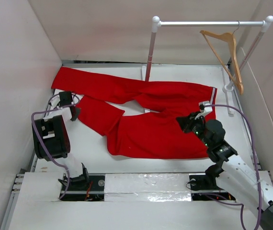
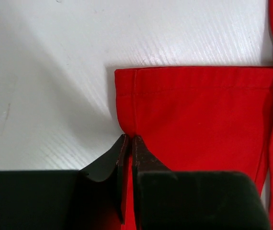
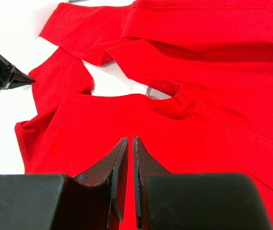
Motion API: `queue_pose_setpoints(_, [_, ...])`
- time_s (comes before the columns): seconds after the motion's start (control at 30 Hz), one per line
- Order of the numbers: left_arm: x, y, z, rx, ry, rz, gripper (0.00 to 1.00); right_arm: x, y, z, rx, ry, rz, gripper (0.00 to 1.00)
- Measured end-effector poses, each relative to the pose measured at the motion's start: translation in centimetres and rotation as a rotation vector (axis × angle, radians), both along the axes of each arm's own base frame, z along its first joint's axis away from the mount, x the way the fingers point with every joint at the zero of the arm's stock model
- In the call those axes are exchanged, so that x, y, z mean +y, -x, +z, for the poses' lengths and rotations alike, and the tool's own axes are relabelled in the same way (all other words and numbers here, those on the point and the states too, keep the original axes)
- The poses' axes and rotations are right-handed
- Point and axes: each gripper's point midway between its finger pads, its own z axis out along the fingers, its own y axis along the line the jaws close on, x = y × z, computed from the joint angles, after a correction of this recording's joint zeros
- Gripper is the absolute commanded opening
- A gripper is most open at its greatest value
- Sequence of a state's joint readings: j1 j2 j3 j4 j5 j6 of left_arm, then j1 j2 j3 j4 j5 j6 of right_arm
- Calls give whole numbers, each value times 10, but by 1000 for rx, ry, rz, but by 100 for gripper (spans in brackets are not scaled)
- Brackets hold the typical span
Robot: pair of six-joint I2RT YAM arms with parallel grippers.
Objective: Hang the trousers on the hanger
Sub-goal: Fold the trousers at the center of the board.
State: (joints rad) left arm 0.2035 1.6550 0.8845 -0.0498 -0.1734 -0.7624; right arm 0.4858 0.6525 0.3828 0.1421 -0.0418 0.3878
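The trousers (image 1: 146, 134) lie spread on the bench (image 1: 88, 158) in front of the rail (image 1: 208, 22), with both legs running out to the rail's left and the striped waistband under its right half. The hanger (image 1: 221, 58) hangs bare from the rail's right end.

The left tool (image 1: 72, 113), well left of the rail, is clamped on the hem corner of the nearer leg, and red cloth shows between its fingers (image 2: 122, 153). The right tool (image 1: 190, 122) hovers well above the trousers in front of the rail's left half. Its fingers are together, but no cloth is caught between them.

This looks like the grasp before lifting, with the draping not yet begun. To do it well, lower the right tool and make sure it really grips fabric. Then raise both ends together so the cloth hangs without dragging. The far leg lies loose and may trail. Approach the rail's right end slowly, since the hanger hangs free and would probably swing if knocked.
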Motion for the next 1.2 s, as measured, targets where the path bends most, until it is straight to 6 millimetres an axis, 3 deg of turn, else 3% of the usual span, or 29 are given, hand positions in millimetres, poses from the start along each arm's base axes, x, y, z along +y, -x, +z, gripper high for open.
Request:
queue_pose_setpoints(0.07, [2, 3, 8, -5, -12, 5, 0, 0, 0, -1, 4, 2, -1, 15])
queue_pose_setpoints(0.17, [3, 5, 40, -66, -34, 6, 0, -2, -3, -5, 13, 11, -16, 31])
queue_pose_setpoints(0.2, [3, 6, 60, -106, -47, 4, 0, -3, -4, -6, 18, 14, -27, 41])
queue_pose_setpoints(0.27, [5, 9, 107, -210, -87, 8, 0, -7, -9, -12, 35, 27, -60, 50])
queue_pose_setpoints(0.37, [12, 23, 207, -451, -182, 38, 0, -14, -15, -23, 67, 46, -113, 54])
queue_pose_setpoints(0.47, [13, 66, 301, -710, -275, 92, 0, -21, -21, -36, 112, 61, -171, 57])
queue_pose_setpoints(0.6, [10, 136, 370, -939, -357, 157, 0, -35, -25, -61, 208, 79, -259, 59])
queue_pose_setpoints(0.7, [9, 174, 397, -1020, -408, 188, 0, -50, -24, -78, 275, 96, -340, 63])
queue_pose_setpoints(0.87, [-1, 204, 410, -1054, -433, 154, 0, -85, -30, -98, 350, 89, -501, 66])
queue_pose_setpoints(0.9, [-3, 210, 413, -1062, -435, 144, 0, -90, -33, -102, 365, 86, -522, 61])
queue_pose_setpoints(0.97, [-8, 221, 426, -1090, -435, 117, 0, -96, -34, -119, 424, 101, -543, 60])
queue_pose_setpoints(1.07, [-13, 243, 452, -1168, -431, 93, 0, -85, -28, -146, 526, 143, -499, 59])
queue_pose_setpoints(1.2, [-16, 272, 483, -1270, -431, 59, 0, -39, -17, -154, 569, 179, -363, 56])
